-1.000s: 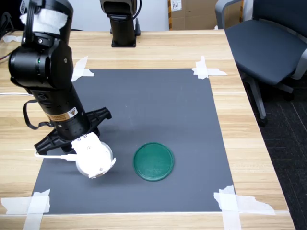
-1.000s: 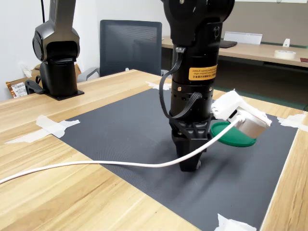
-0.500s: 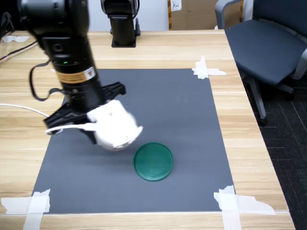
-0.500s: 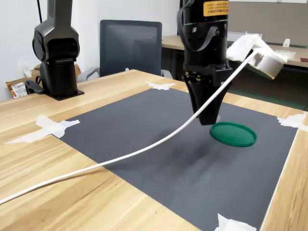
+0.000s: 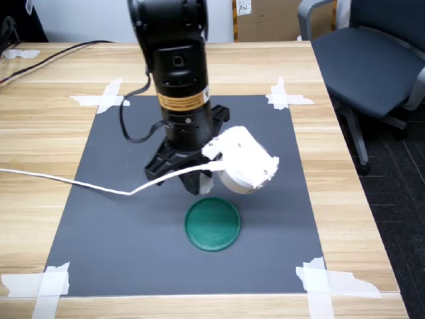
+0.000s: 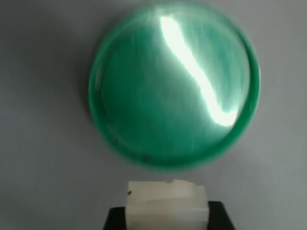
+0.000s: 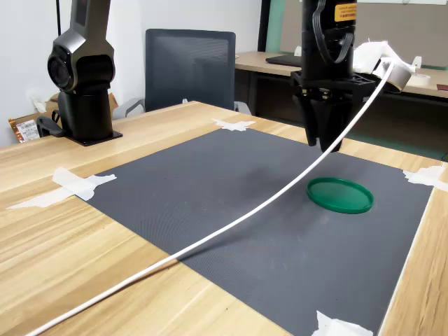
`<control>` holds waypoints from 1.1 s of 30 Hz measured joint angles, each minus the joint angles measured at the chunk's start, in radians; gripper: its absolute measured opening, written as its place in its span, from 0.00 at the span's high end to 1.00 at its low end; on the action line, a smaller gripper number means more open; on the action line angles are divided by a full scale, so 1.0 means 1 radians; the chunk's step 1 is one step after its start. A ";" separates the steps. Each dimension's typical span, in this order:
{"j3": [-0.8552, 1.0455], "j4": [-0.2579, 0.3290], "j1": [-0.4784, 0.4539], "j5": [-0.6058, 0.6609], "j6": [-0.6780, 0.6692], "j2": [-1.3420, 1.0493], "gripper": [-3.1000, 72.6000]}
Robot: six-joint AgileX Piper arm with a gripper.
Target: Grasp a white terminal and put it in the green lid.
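The dark mat (image 5: 99, 239) taped to my wooden table (image 5: 358, 219) is the stage, and I hang above its middle. On it lies the green lid (image 5: 212, 224), flat and with nothing in it; in the wrist view the green lid (image 6: 173, 86) fills about a third of the picture, a streak of glare across it. In the second exterior view my gripper (image 7: 327, 143) hovers well above the mat, near the lid but not yet over its centre. A white cable (image 7: 231, 220) trails from my wrist across the mat and off the table.

My jaws are closed on the white terminal (image 6: 167, 205), which shows in the wrist view as a pale block pinched between dark fingertips, just short of the lid's rim.

The step in hand, as I judge it, is carrying the terminal over the lid. To do it well I should shift until the block sits over the middle of the disc, then come straight down until it is close to the floor of the lid before releasing, so it does not bounce over the low rim. I should also keep the cable from dragging against the lid.
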 joint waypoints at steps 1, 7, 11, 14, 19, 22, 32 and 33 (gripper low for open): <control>0.000 0.003 0.000 -0.012 0.001 0.007 0.62; 0.000 0.009 0.000 -0.061 0.002 0.058 0.62; 0.000 0.009 0.000 -0.082 0.002 0.082 0.62; 0.000 0.009 0.000 -0.087 0.003 0.098 0.62; 0.000 -0.005 0.000 -0.095 0.006 0.119 0.62; 0.000 -0.022 0.000 -0.095 0.006 0.134 0.62; 0.000 -0.039 0.001 -0.112 0.056 0.136 0.37; 0.000 -0.039 0.001 -0.120 0.068 0.132 0.34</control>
